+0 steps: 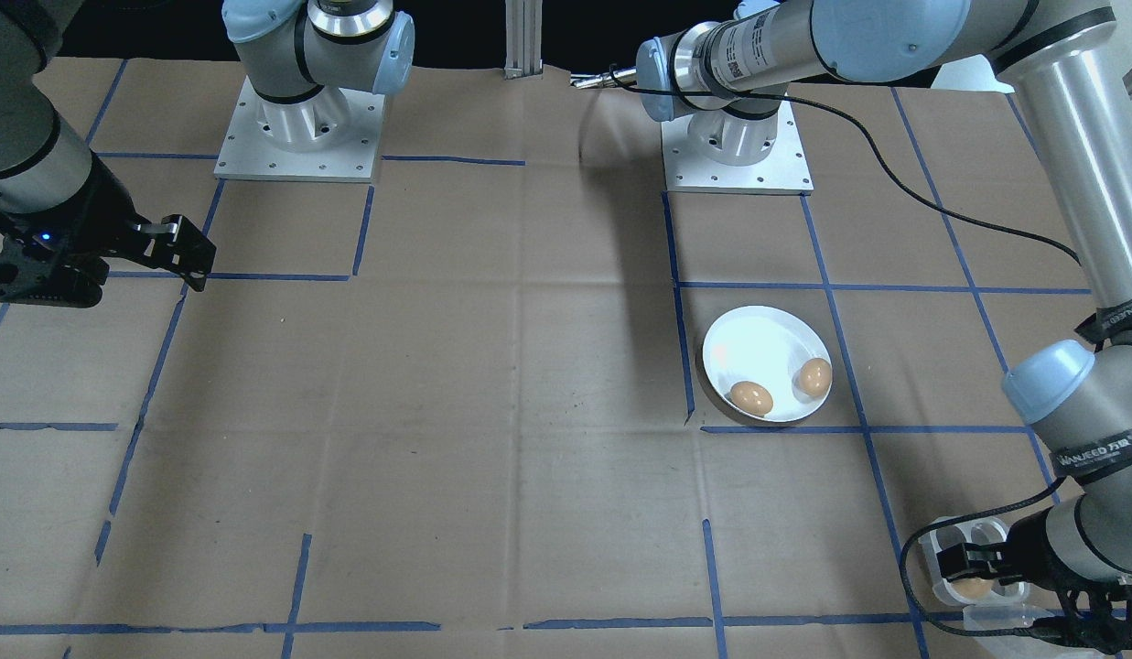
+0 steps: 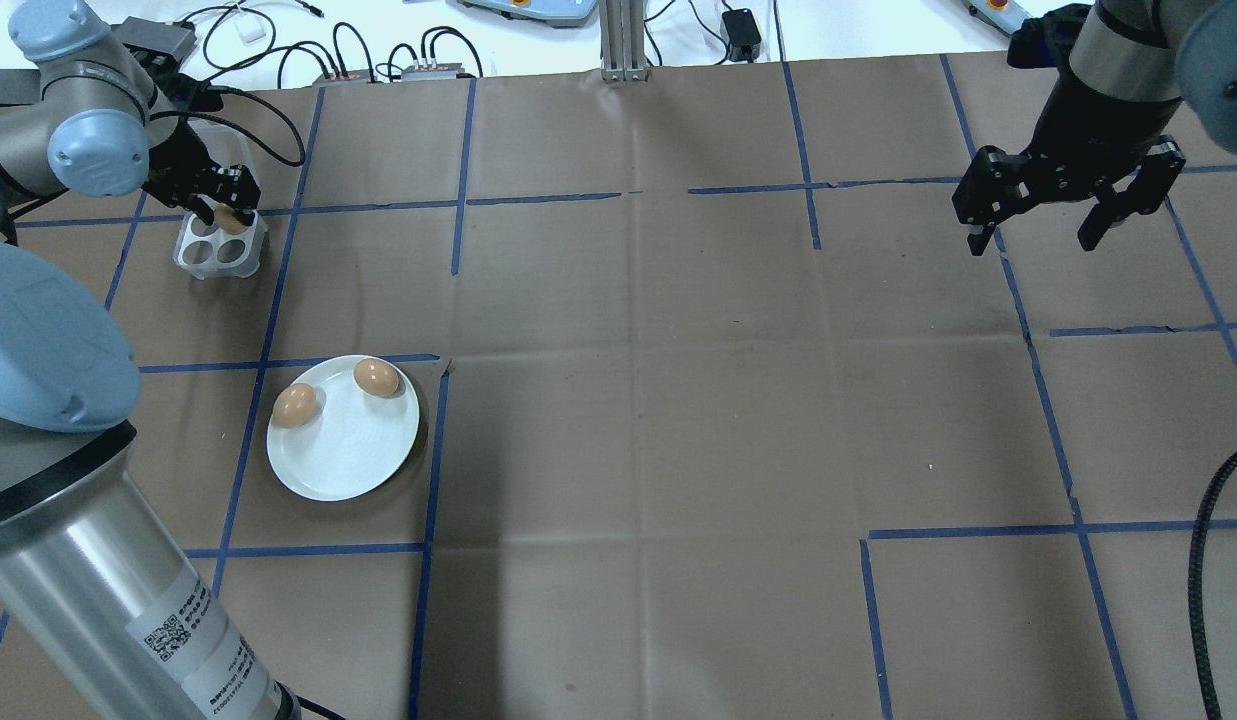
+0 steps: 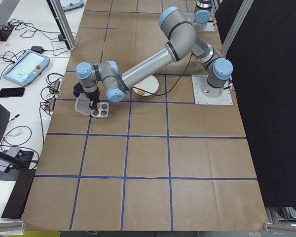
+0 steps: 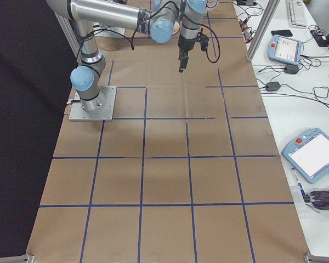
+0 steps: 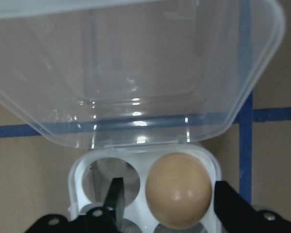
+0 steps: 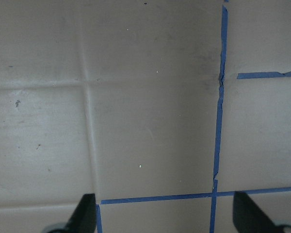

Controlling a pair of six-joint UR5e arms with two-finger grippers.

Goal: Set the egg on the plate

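Two brown eggs [image 2: 295,405] [image 2: 377,377] lie on the round white plate [image 2: 343,455], which also shows in the front-facing view as the plate [image 1: 758,343]. A third egg [image 5: 179,189] sits in one cup of the small white egg tray [image 2: 206,255]. My left gripper [image 5: 167,206] hangs open over that tray, one finger on each side of this egg, with a gap on one side. The same left gripper [image 2: 228,207] shows from overhead. Far across the table, my right gripper [image 2: 1033,243] is open and holds nothing, above bare paper.
The tray's clear lid [image 5: 136,73] stands open behind the cups. Brown paper with blue tape lines covers the table. Two arm bases [image 1: 300,137] [image 1: 735,146] sit on the robot's side. Cables and a teach pendant [image 3: 22,69] lie on the white side bench.
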